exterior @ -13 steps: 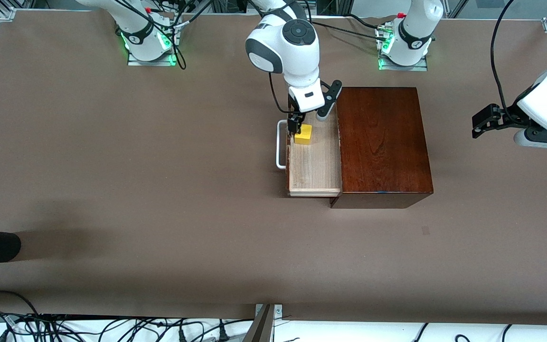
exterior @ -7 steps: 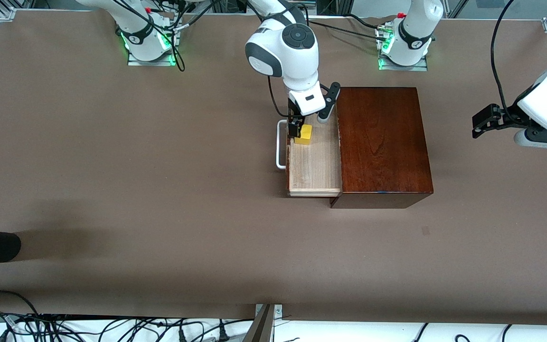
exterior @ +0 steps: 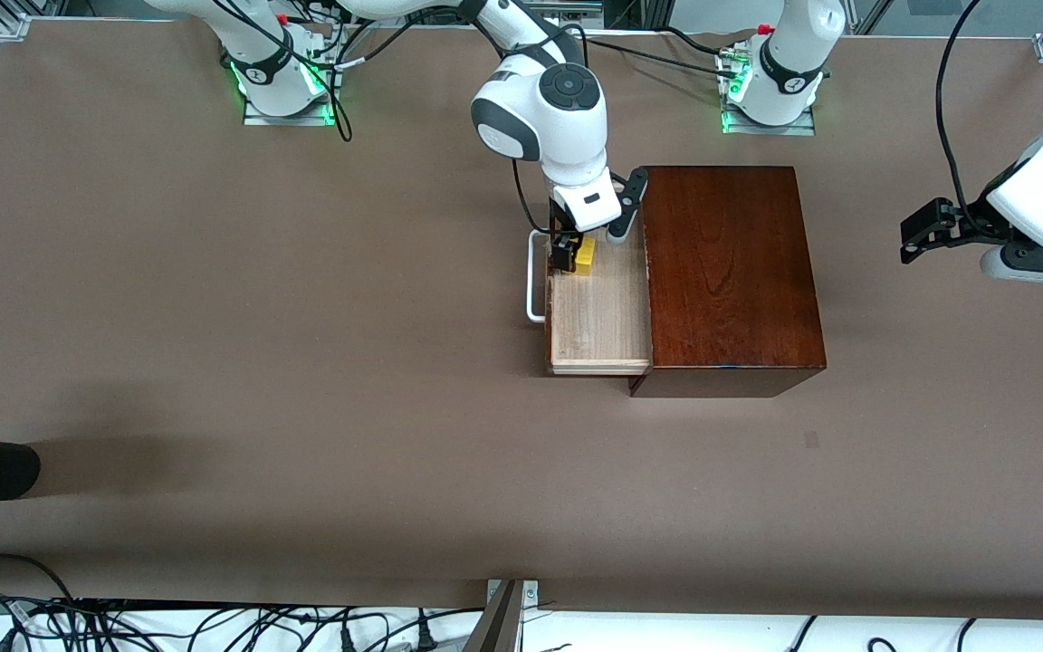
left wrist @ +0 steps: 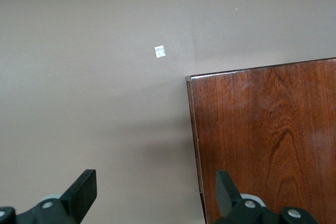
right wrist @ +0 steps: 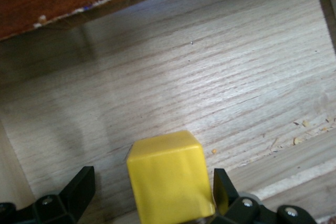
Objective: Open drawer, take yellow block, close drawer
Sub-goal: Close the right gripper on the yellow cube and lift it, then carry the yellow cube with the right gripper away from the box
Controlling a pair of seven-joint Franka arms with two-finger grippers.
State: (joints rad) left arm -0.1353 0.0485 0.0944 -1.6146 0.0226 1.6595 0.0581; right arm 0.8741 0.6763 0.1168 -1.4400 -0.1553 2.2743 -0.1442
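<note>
We're down around the yellow block (exterior: 585, 256) — the grab is next!

Over the past second we've watched the right gripper (exterior: 564, 253) sink into the open drawer (exterior: 598, 312), and the block now shows less in the front view, tucked at the drawer's end farthest from the front camera, near the white loop handle (exterior: 535, 276). From the right wrist view the fingers (right wrist: 77, 188) stand wide on either side of the cube, not yet squeezing it. We judge the drawer step done and closing on the block due next. The left gripper (exterior: 920, 237) waits, jaws spread and empty, past the wooden box (exterior: 730, 272) toward its own end of the table.
</note>
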